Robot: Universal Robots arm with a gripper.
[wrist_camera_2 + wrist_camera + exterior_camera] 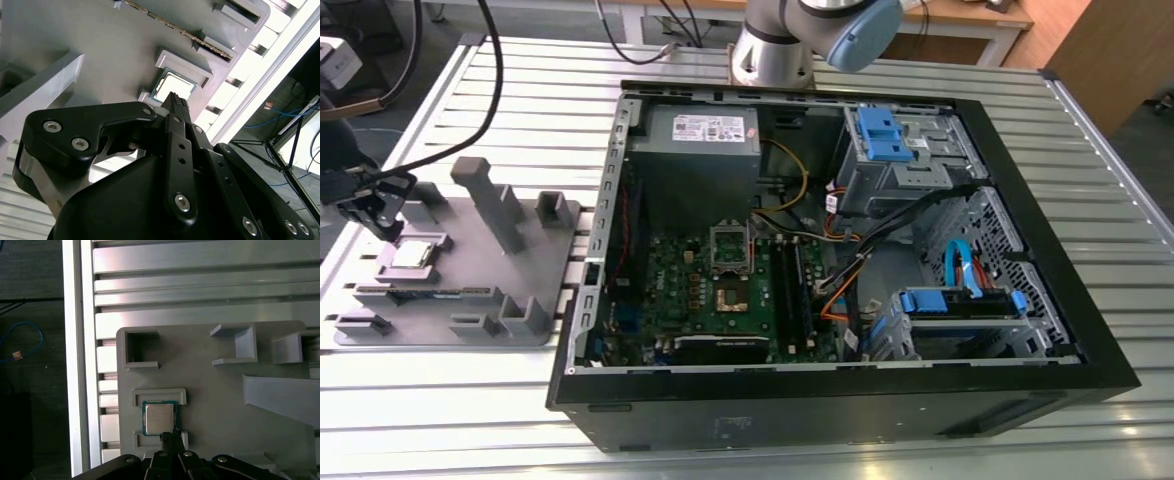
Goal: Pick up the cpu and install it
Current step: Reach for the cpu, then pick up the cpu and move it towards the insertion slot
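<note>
Here's the arm (767,55) in the exterior view: a smooth silver-grey tube and a rounded joint housing, with a pale blue cap (861,30) on the joint. Out at the working end is the gripper (376,210), matte black all over. In the second wrist view it's a stack of flat black linkage plates (90,127) with rounded corners. Bright silver socket-head screws (80,144) pin them just behind the fingertips (178,103), which are narrow and finely ribbed. Farther back, a band of bare grey metal (31,176) edges the body. The first wrist view shows more silver screws along the black knuckles.
</note>
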